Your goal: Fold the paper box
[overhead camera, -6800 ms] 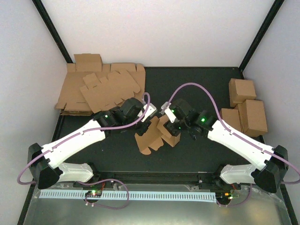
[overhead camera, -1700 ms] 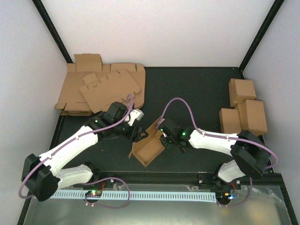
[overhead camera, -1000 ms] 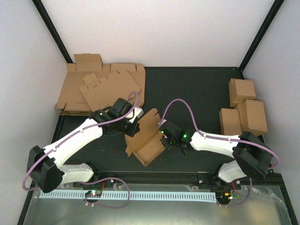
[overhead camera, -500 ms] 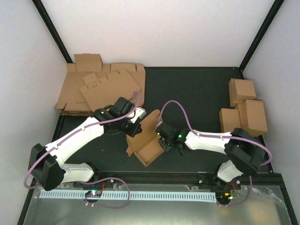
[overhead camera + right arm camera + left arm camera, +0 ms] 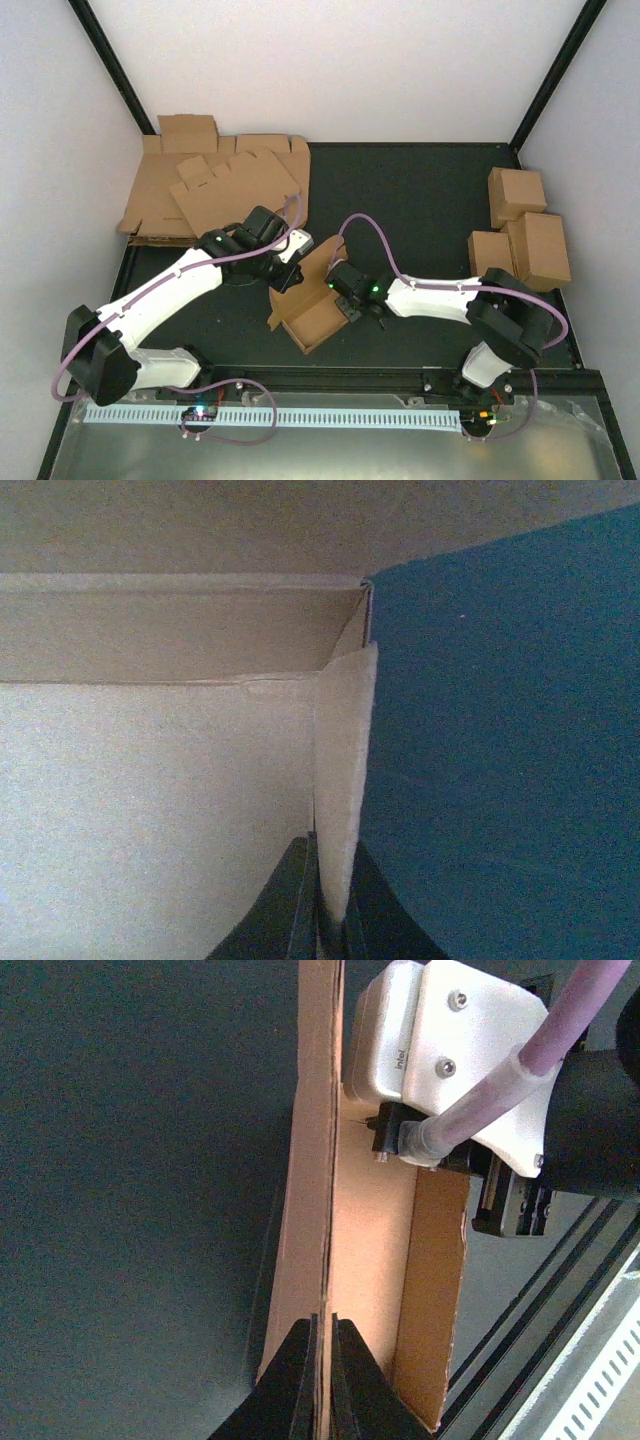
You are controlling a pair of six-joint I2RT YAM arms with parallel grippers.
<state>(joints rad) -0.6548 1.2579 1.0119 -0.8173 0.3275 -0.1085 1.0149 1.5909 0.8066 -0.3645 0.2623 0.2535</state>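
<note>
The paper box (image 5: pixel 318 318) is a brown cardboard piece half folded into an open tray at the middle of the black table. My left gripper (image 5: pixel 289 279) reaches it from the back left and is shut on its long side wall; the left wrist view has the jaws (image 5: pixel 323 1316) pinching that wall's top edge (image 5: pixel 318 1140). My right gripper (image 5: pixel 346 303) comes in from the right and is shut on the box's end; in the right wrist view the jaws (image 5: pixel 333 838) clamp an upright corner flap (image 5: pixel 342 740) beside the tray's floor (image 5: pixel 150 800).
A heap of flat cardboard blanks (image 5: pixel 215 185) lies at the back left. Several finished brown boxes (image 5: pixel 525 235) stand at the right edge. A black rail (image 5: pixel 330 378) runs along the near edge. The right wrist's camera housing (image 5: pixel 450 1050) hangs over the box.
The right gripper has come down and shut on the flap. The left gripper has come down a little and the box has shifted and now stands open as a tray.
</note>
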